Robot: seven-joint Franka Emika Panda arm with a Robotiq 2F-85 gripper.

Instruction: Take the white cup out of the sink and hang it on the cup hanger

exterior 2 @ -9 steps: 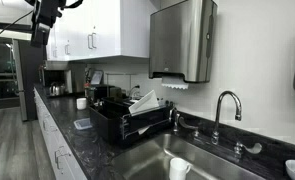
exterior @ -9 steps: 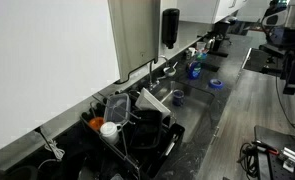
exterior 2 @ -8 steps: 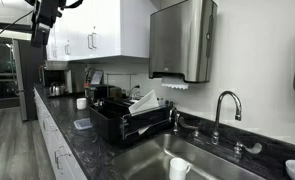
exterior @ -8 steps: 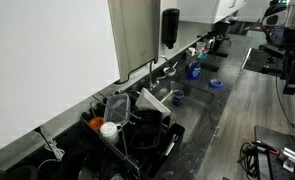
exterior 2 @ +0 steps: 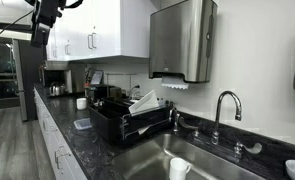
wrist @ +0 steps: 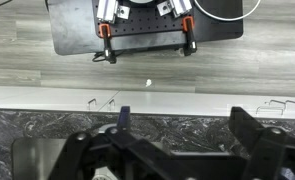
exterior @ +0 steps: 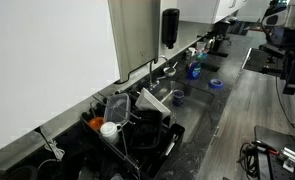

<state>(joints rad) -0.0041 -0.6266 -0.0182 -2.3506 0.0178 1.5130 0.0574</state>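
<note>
The white cup (exterior 2: 178, 168) stands in the steel sink (exterior 2: 202, 160), below the faucet (exterior 2: 222, 108); it also shows in an exterior view (exterior: 177, 97). The black dish rack (exterior 2: 125, 120) stands on the counter beside the sink, holding a flat white piece; it shows in both exterior views (exterior: 137, 128). My gripper (exterior 2: 42, 28) hangs high in the air, far from the sink and rack. In the wrist view its jaws (wrist: 177, 150) are wide open and empty, above the dark counter edge.
A steel towel dispenser (exterior 2: 182, 40) hangs on the wall above the sink. A black dispenser (exterior: 170, 27) hangs on the wall, and small blue items (exterior: 195, 71) lie further along the counter. The robot's base cart (wrist: 147, 25) stands on the wooden floor. A white container (exterior 2: 81, 102) sits beyond the rack.
</note>
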